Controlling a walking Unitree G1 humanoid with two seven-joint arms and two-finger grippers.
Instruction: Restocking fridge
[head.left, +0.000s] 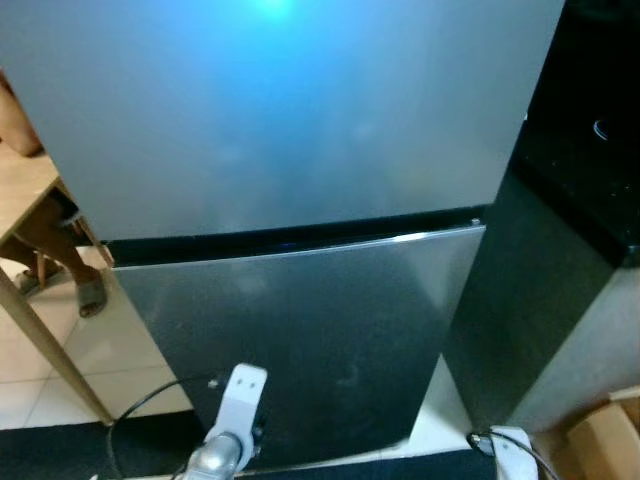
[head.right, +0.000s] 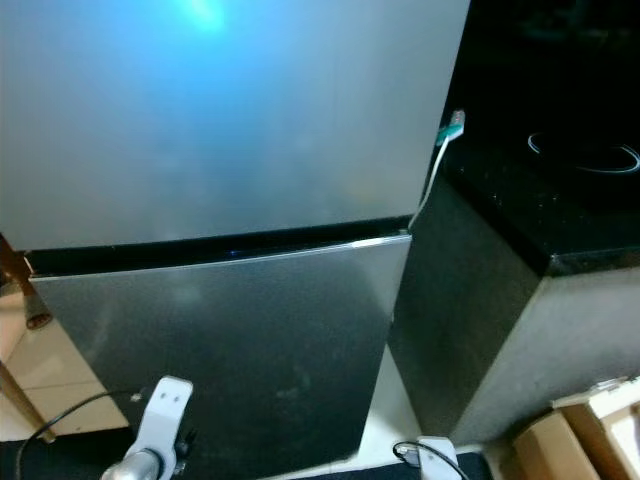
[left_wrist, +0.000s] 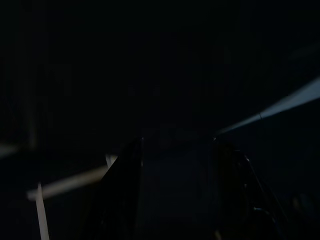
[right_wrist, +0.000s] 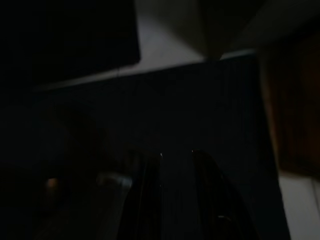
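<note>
Two doors of the fridge (head.left: 300, 200) are seen shut, so the restocking is judged to be at its very start: nothing has been opened, nothing is carried, and every item is left to be put away. At the far left, a wooden table (head.left: 25, 200) is glimpsed with a person's sandalled foot (head.left: 90, 295) on the tiled floor (head.left: 110, 350) under it. The fridge fills the middle of the head views, directly before the robot; its upper door is a matte grey with a bluish glare near the top, its lower door a darker brushed steel, and a dark seam is seen between them. No handle can be made out. The left gripper (left_wrist: 175, 150) is held low before the lower door, its fingers spread with nothing between them. The right gripper (right_wrist: 176, 155) hangs low at the fridge's right corner, its fingers slightly parted and empty. To the right, a black bench (head.right: 560, 190) is set against the fridge, with a white cable and plug at its left edge and a cardboard box (head.right: 590, 430) on the floor below.
</note>
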